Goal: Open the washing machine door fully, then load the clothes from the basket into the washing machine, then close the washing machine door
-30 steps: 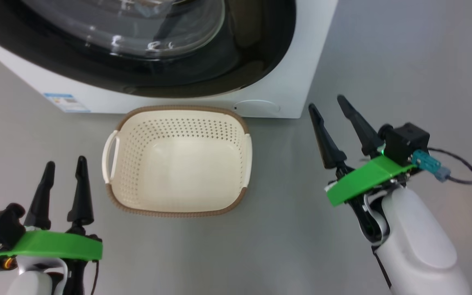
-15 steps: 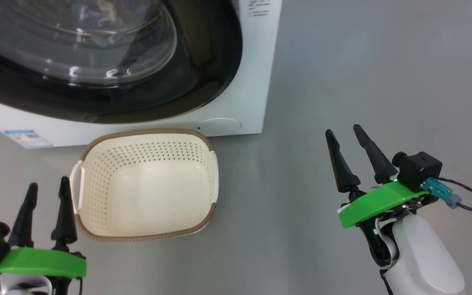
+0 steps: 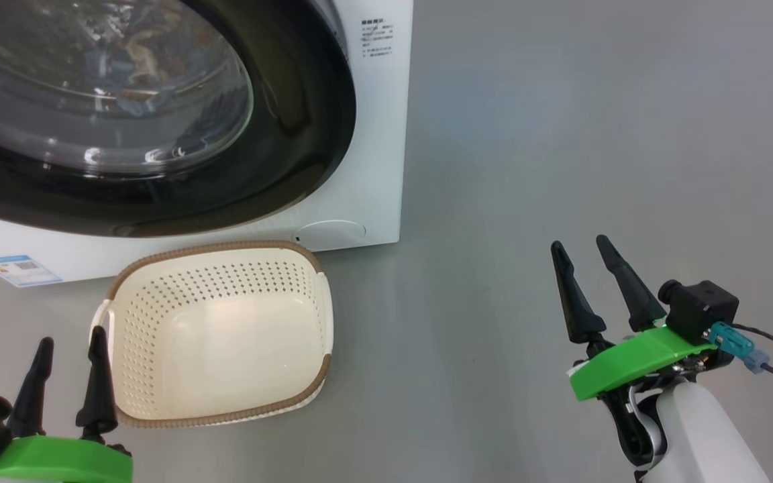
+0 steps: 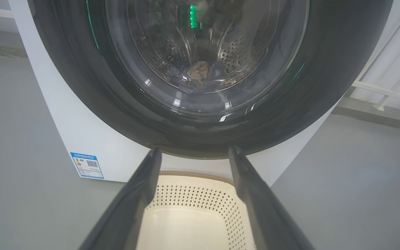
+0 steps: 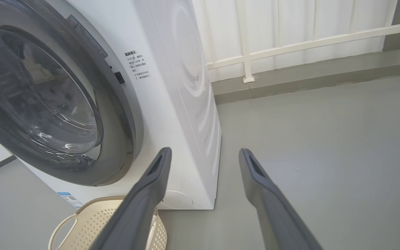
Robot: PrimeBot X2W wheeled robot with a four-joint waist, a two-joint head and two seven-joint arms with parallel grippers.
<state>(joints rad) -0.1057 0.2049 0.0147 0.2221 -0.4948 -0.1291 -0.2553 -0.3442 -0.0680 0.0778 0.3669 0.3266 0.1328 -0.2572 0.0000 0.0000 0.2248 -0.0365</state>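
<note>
Since the washing machine door (image 3: 279, 154) looks shut, the left gripper (image 3: 71, 337) and right gripper (image 3: 578, 241), jaws wide, must not bump it.

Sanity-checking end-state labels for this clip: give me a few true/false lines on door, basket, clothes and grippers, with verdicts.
1. The basket is empty. True.
2. The washing machine door stands open. False: it is shut against the front of the washing machine.
3. Clothes show through the door's glass, inside the drum. True.
4. The left gripper holds a garment. False: it is open and holds nothing.
5. The right gripper is open, above the floor off to the right of the washing machine. True.
</note>
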